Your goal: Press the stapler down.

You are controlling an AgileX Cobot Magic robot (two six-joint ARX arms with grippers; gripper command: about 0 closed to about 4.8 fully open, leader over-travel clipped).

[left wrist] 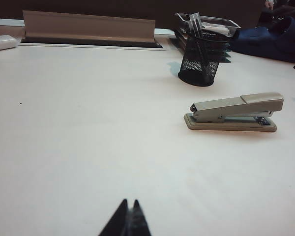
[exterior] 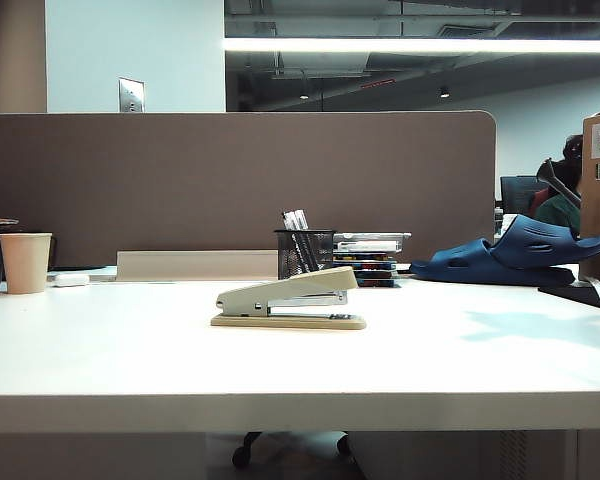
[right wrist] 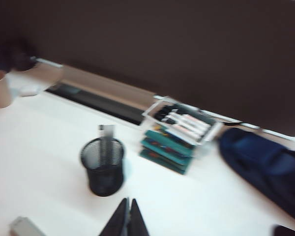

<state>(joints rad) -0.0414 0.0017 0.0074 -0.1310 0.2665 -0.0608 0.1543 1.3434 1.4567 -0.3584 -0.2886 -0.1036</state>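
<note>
**Stapler at rest on the tabletop, both tools clear of it**

Stapler (exterior: 290, 301): beige-grey, sloped top arm raised over a silver magazine, flat tan base lying on the white tabletop (exterior: 460, 360). Nothing touches it. Seen whole in the left wrist view (left wrist: 233, 112); only a blurred grey corner of it enters the right wrist view (right wrist: 24, 227).

Mesh pen cup (exterior: 303, 253): black, upright, just behind the stapler, holding a few pens.

Stacked trays (exterior: 368, 258): just beside the pen cup on the far side from the paper cup; clear top tray holds markers, dark teal layers below.

Blue slippers (exterior: 515, 255): beyond the stack, farther from the stapler, one resting on the other.

Beige cable flap (exterior: 195, 264): behind the stapler along the partition (exterior: 230, 170), tilted open.

Paper cup (exterior: 26, 262): upright, well apart from the stapler, near the partition. Small white case (exterior: 71, 280) just beside the cup.

Left tool (left wrist: 128, 221): fingers together, holding nothing, low over bare tabletop well apart from the stapler.

Right tool (right wrist: 128, 220): fingers together, holding nothing, high above the tabletop, well short of the pen cup; this view is blurred.
</note>
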